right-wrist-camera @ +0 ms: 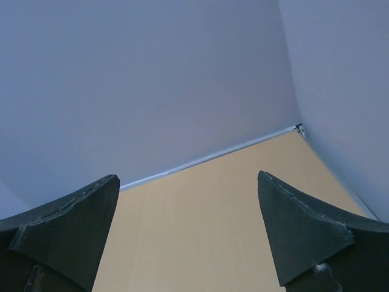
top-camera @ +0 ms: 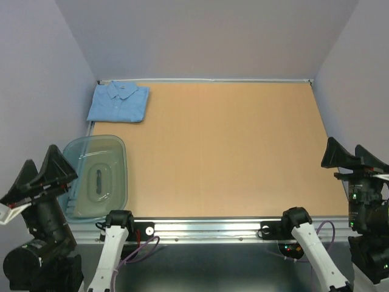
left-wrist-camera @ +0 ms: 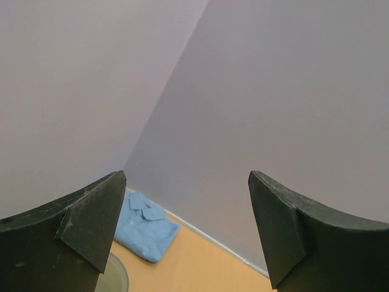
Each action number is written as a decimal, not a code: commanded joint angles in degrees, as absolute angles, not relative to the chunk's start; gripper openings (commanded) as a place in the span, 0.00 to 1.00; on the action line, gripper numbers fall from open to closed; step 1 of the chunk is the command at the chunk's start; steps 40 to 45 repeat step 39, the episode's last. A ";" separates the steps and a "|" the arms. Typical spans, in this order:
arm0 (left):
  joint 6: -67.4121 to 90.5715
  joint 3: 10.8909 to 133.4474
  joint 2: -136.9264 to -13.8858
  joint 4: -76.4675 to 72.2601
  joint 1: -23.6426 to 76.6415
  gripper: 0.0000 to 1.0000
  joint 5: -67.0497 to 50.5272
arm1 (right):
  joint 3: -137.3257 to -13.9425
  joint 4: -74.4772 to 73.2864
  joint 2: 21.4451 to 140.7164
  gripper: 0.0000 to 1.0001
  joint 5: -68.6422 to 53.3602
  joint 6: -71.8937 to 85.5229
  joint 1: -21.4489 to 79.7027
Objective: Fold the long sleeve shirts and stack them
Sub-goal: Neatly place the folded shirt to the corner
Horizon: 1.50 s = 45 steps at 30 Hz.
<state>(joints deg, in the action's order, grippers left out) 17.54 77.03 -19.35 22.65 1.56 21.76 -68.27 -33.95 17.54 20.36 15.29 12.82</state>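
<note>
Where the far wall met the left wall, the long sleeve shirt (top-camera: 119, 102) (left-wrist-camera: 144, 225) lay on the table (top-camera: 231, 152) (left-wrist-camera: 194, 264) (right-wrist-camera: 213, 213), in its far left corner. It was a single garment of light blue thin cloth, plain, folded into a compact rectangle. The collar lay uppermost, toward the far wall, and the button front faced up. Its left edge sat close to the table's left border.

A clear bluish plastic tub (top-camera: 118, 182) (left-wrist-camera: 115, 277) stood on the same left side, nearer the arms, just short of the shirt and not touching it. At its centre sat a raised rounded panel with a dark oblong shape — what this part was could not be told. Only a sliver of its rim showed in the left wrist view.

The left gripper (top-camera: 41, 159) (left-wrist-camera: 187, 176) was raised at the near left, beside the tub's near-left corner. Its fingers were spread wide and gripped nothing. The tub lay between this gripper and the shirt. The right gripper (top-camera: 344, 143) (right-wrist-camera: 187, 176) was raised beyond the table's right edge, well apart from the shirt — fingers likewise released, facing the far right corner.

A metal rail (top-camera: 206, 226) ran along the near edge of the table, with purple cables (top-camera: 143, 246) looped below it. Plain pale walls (top-camera: 206, 36) enclosed three sides.
</note>
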 commanded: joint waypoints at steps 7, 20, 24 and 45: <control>14.85 66.10 -2.56 29.27 6.15 0.99 34.01 | -60.12 -34.98 7.82 1.00 28.29 13.44 12.75; 14.68 59.33 2.55 23.03 8.35 0.99 40.51 | -54.67 -32.43 8.96 1.00 29.89 12.84 12.83; 13.18 59.24 1.85 21.01 9.40 0.99 42.62 | -54.58 -31.82 9.58 1.00 29.44 11.95 12.83; 14.77 58.89 1.23 21.53 11.51 0.99 46.14 | -53.44 -30.59 9.93 1.00 28.39 10.72 12.83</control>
